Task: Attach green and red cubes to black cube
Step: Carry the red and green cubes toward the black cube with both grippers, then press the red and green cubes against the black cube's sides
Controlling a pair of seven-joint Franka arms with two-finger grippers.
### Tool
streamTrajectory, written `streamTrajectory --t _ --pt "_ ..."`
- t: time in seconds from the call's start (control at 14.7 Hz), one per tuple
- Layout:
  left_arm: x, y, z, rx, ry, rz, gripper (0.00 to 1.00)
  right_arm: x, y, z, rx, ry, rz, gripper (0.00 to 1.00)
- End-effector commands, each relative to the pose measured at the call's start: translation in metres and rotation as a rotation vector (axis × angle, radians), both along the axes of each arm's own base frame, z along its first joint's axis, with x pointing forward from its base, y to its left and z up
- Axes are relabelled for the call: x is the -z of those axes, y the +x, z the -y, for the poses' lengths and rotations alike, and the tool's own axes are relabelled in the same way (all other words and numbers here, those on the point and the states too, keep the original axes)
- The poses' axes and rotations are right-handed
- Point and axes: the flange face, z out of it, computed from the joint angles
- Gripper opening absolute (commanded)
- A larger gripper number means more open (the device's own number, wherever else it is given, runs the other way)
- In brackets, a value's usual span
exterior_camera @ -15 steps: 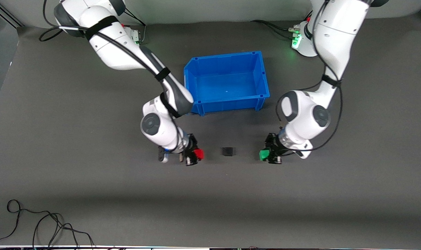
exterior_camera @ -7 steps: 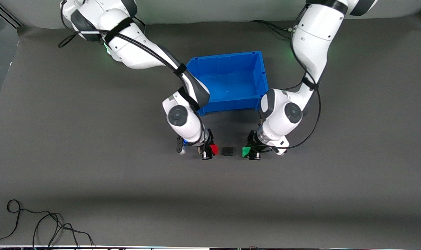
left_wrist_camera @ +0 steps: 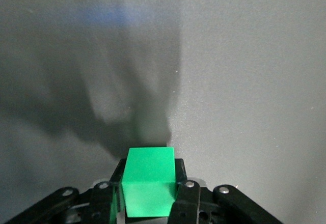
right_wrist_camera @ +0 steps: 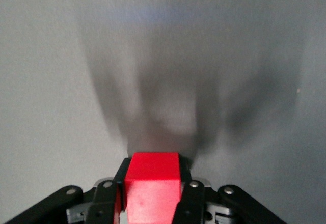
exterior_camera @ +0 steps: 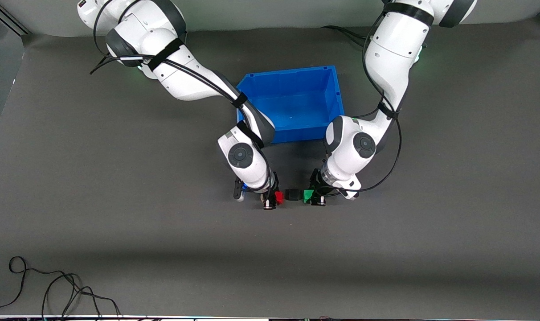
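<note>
On the dark counter point(exterior_camera: 118, 200), the right gripper point(exterior_camera: 273, 199) sits low at about nine o'clock of the black cube point(exterior_camera: 292, 194), its jaws closed on the red cube point(exterior_camera: 279, 197); the right wrist view shows that red cube point(right_wrist_camera: 153, 186) pinched between the two black fingers point(right_wrist_camera: 187, 198), its front face sticking out past them over bare grey surface. In the front view the red cube lies just beside the black cube, and whether the two touch cannot be told. The black cube rests on the counter between the two coloured cubes, nearer to the front camera than the blue bin point(exterior_camera: 332, 96), which stands at its twelve o'clock. At three o'clock of the black cube is the green cube point(exterior_camera: 308, 195), right up against it or nearly so, gripped by the left gripper point(exterior_camera: 315, 197), whose jaws are clamped on its sides; the left wrist view shows the green cube point(left_wrist_camera: 148, 180) squeezed between the fingers point(left_wrist_camera: 184, 198).
</note>
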Motion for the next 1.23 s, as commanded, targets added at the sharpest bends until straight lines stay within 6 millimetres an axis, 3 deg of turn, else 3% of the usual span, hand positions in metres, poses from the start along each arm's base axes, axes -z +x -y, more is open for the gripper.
streamTrajectory --t 0.0,0.61,0.68,0.75,0.82,1.02,1.09,1.16 --pt "-0.002 0.003 0.004 -0.03 -0.001 0.008 0.25 0.0 0.001 -0.014 0.029 0.0 0.025 0.0" --pt "-0.002 -0.002 0.018 -0.077 -0.019 0.005 0.25 0.001 -0.004 -0.021 0.013 -0.002 0.025 0.0" --pt "-0.002 -0.001 0.019 -0.079 -0.021 0.006 0.25 0.0 -0.004 -0.021 0.01 -0.001 0.027 0.16" --pt "0.0 -0.001 0.02 -0.08 -0.02 0.005 0.26 0.0 -0.003 -0.02 0.005 -0.003 0.029 0.76" --pt "0.0 -0.001 0.021 -0.079 -0.02 0.005 0.26 -0.001 -0.003 -0.019 0.003 -0.003 0.032 0.99" --pt "-0.002 -0.001 0.025 -0.074 -0.024 0.009 0.33 -0.011 0.004 -0.015 -0.026 -0.002 0.049 1.0" --pt "-0.003 0.0 0.025 -0.074 -0.025 0.012 0.41 -0.015 0.006 -0.015 -0.032 -0.002 0.055 1.0" --pt "-0.004 0.0 0.026 -0.073 -0.026 0.014 0.74 -0.022 0.013 -0.011 -0.029 0.004 0.066 1.0"
